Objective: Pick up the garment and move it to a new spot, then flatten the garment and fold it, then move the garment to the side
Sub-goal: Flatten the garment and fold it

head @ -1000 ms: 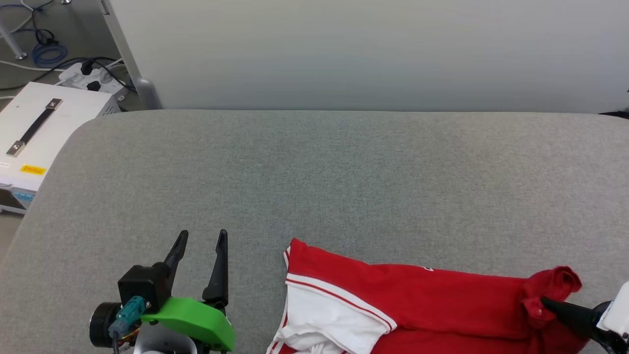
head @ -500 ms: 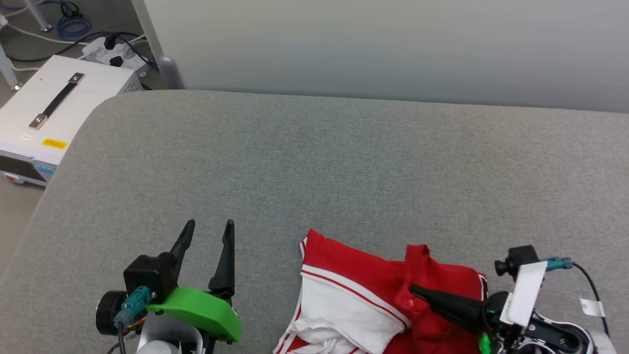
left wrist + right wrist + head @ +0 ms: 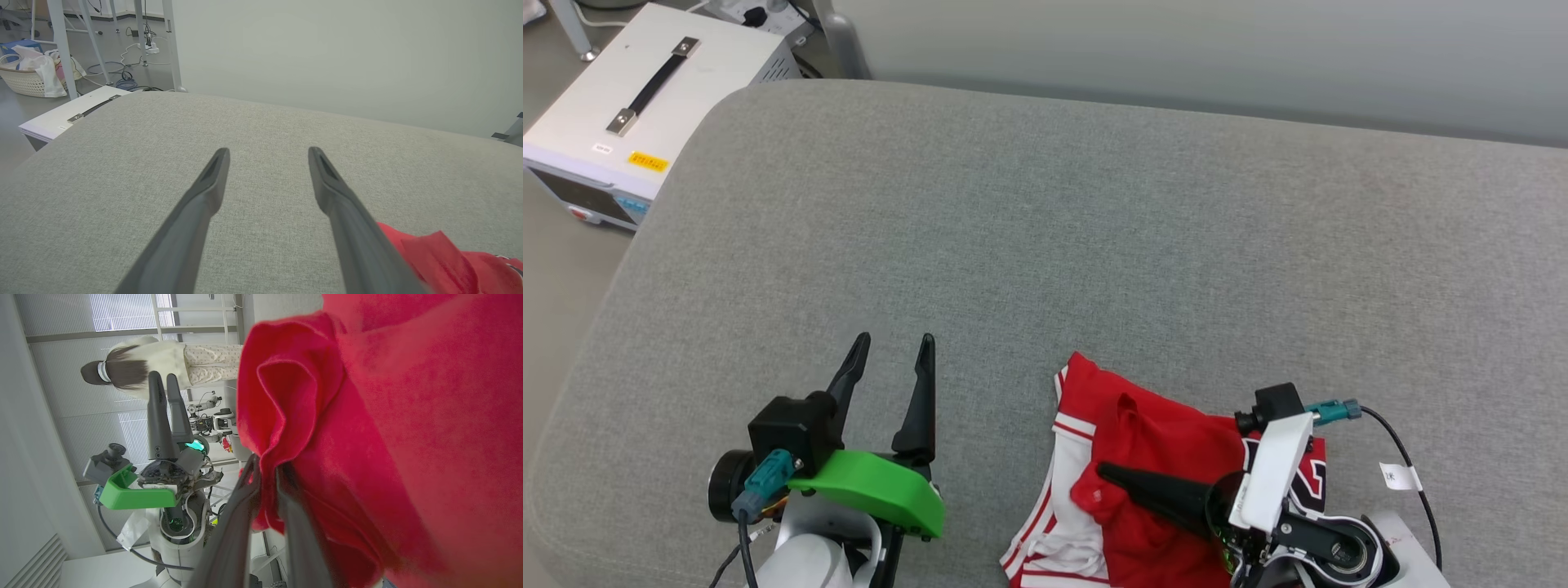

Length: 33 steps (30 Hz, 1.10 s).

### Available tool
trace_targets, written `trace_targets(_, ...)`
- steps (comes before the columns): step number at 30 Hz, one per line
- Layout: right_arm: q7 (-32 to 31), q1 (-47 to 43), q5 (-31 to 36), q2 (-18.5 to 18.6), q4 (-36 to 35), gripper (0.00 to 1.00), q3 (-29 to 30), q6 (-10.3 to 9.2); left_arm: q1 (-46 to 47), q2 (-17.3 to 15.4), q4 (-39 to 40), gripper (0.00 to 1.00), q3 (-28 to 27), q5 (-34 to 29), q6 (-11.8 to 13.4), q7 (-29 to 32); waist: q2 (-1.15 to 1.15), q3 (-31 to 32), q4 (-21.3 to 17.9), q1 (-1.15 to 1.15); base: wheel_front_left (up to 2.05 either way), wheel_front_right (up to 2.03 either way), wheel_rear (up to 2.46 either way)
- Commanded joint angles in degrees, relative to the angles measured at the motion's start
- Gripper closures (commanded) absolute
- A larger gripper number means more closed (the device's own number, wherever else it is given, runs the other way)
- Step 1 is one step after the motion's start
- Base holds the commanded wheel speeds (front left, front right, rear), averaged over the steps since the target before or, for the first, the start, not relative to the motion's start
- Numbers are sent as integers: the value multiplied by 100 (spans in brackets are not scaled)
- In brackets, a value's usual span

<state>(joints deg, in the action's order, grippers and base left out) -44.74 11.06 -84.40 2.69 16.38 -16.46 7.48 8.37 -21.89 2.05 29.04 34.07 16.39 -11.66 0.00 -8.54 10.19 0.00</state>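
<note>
A robotics lab: on the bare floor at ten o'clock in the head view sits a white instrument case (image 3: 629, 106) with a carry handle. At ten o'clock, the left wrist view shows loose cables (image 3: 126, 79), metal frame legs (image 3: 63, 53) and a laundry basket (image 3: 24, 79).

Head camera looks steeply down; all three views share the garment (image 3: 1168, 441).

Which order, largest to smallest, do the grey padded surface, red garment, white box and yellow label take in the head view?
1. grey padded surface
2. red garment and white box: look alike, unranked; the box sits farther and is cropped.
3. yellow label
</note>
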Motion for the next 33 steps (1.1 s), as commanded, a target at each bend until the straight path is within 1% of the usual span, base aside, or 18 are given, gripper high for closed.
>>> trace_targets(1,63,103,91,20,80,55,-12,1,104,17,-43,0,-24,-27,-21,-56,0,-67,50,0,0,0,0)
trace_targets(2,106,114,141,20,125,0,-16,1,109,20,-65,0,-29,-23,-26,-68,0,-69,41,0,0,0,0)
trace_targets(7,283,164,210,20,41,0,-34,1,103,5,-147,0,-41,-1,-53,-94,0,2,-66,0,0,0,0)
trace_targets(11,693,213,484,77,-414,0,44,1,110,-19,-176,0,-29,-2,-73,-97,0,100,-163,0,0,0,0)
trace_targets(14,1373,212,1079,255,-738,0,187,1,100,-39,-182,0,-31,-2,-65,-97,0,174,-241,0,0,0,0)
trace_targets(16,1972,200,1672,425,-840,0,346,1,74,-54,-186,0,-42,4,-45,-98,0,225,-308,0,0,0,0)
trace_targets(19,2677,124,2548,667,-839,0,582,1,36,-73,-191,0,-59,17,-21,-101,0,289,-404,0,0,0,0)
trace_targets(22,3319,-3,3397,808,-808,0,994,1,-1,-87,-182,0,-95,30,-24,-136,0,347,-510,0,0,0,0)
trace_targets(25,3708,-165,3924,839,-926,0,1371,1,-70,-66,-202,0,-158,66,-29,-188,0,416,-608,0,0,0,0)
trace_targets(27,4006,-389,4624,922,-1129,0,1670,1,-161,-67,-244,0,-211,66,-25,-231,0,491,-695,0,0,0,0)
trace_targets(28,4101,-467,4939,974,-1236,0,1740,1,-193,-68,-254,0,-231,65,-23,-243,0,518,-728,0,0,0,0)
trace_targets(30,4231,-610,5315,927,-1450,0,1854,1,-254,-67,-267,0,-261,63,-21,-261,0,572,-769,0,0,0,0)
trace_targets(33,4339,-839,5730,847,-1788,0,1887,1,-338,-65,-317,0,-296,63,-20,-279,0,697,-822,0,0,0,0)
